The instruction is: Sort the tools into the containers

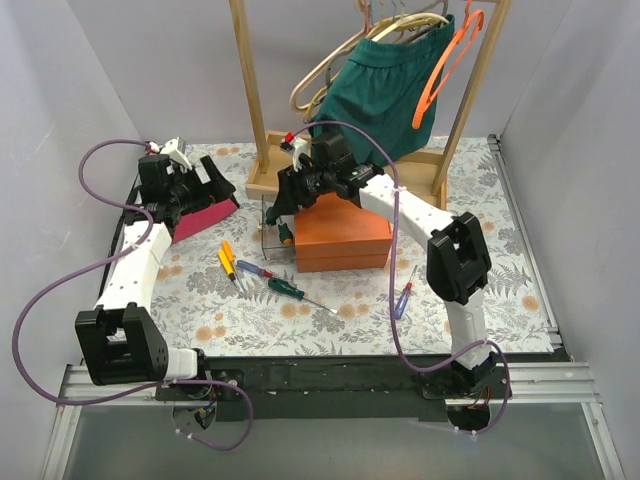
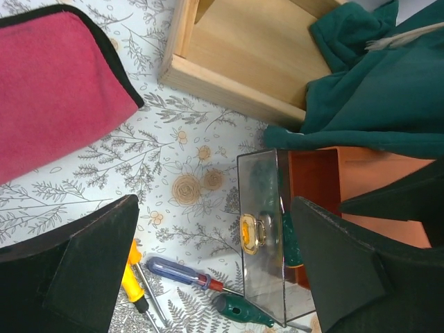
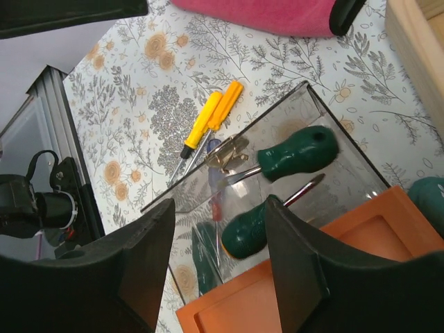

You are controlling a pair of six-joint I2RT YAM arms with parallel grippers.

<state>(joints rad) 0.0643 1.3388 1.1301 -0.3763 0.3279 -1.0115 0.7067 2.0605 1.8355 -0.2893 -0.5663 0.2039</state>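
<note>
Flowery worktop (image 1: 350, 320) today. The screwdrivers are light and stiff with slick, skinny shafts, so I'd pinch each by its fat handle. My right jaws hang released over the clear box (image 3: 291, 111), which holds two green-handled screwdrivers (image 3: 298, 152). The orange box (image 1: 345, 235) touching it looks shut, so I can't tell what's inside. My left jaws gape empty near the loose yellow (image 2: 130, 284), blue (image 2: 170, 267) and green (image 2: 239, 310) ones.

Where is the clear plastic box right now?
Top view, centre: the clear plastic box stands just left of the orange rectangular box, near the wooden rack base.
</note>
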